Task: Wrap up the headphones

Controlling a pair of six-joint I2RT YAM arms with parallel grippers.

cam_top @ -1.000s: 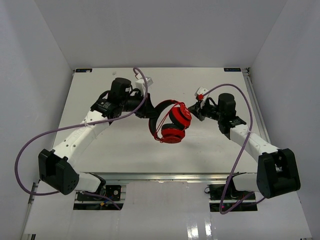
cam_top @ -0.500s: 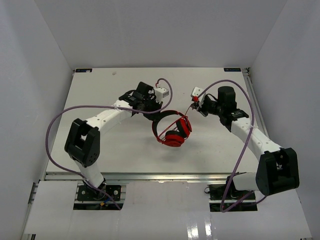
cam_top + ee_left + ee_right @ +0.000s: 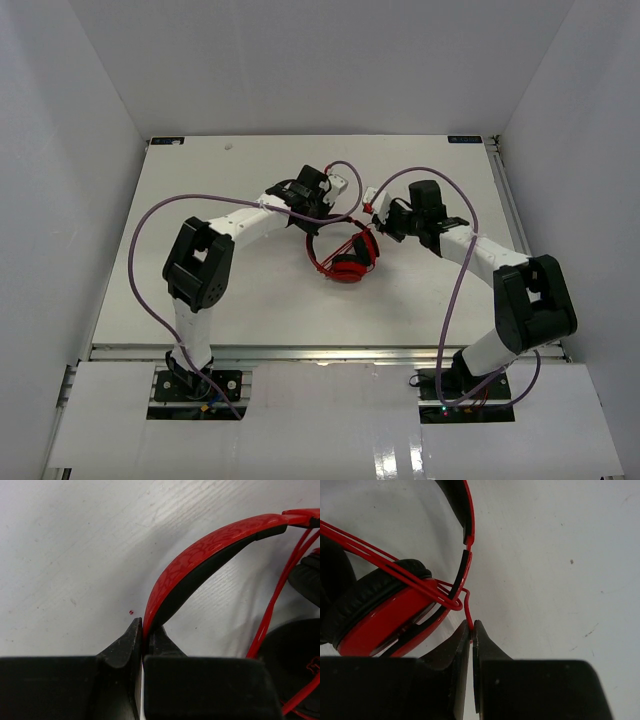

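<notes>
Centre frame, top view: the headphones point(image 3: 346, 258) lie on the worktop point(image 3: 233, 301) between the arms. The left fingers point(image 3: 131, 642) are pinched tight on the headband point(image 3: 200, 550). The right fingers point(image 3: 481, 640) are pinched on the thin cord point(image 3: 466, 605) beside an earcup point(image 3: 380, 615). Judgement: a light item. The band looks springy and is the firm hold. The cord looks limp and slippery, so keep tension gentle.
</notes>
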